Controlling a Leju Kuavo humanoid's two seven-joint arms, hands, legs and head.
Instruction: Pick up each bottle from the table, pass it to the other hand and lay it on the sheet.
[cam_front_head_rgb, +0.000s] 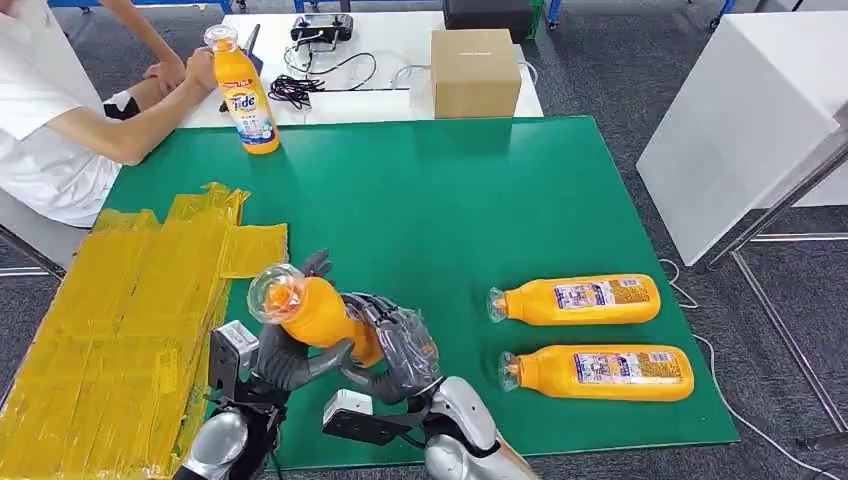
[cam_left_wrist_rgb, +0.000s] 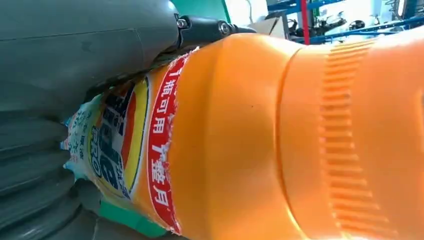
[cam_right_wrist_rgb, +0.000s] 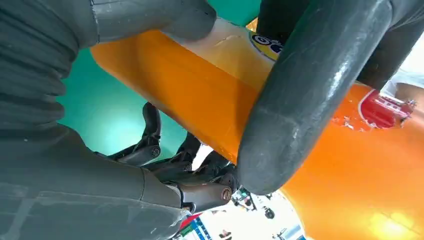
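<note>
We see the left hand and right hand both gripping one orange bottle. It is raised above the green table.

Open green tabletop mid-field. Two lying bottles block the right side. Upright bottle and person's arm crowd the far-left corner.
</note>
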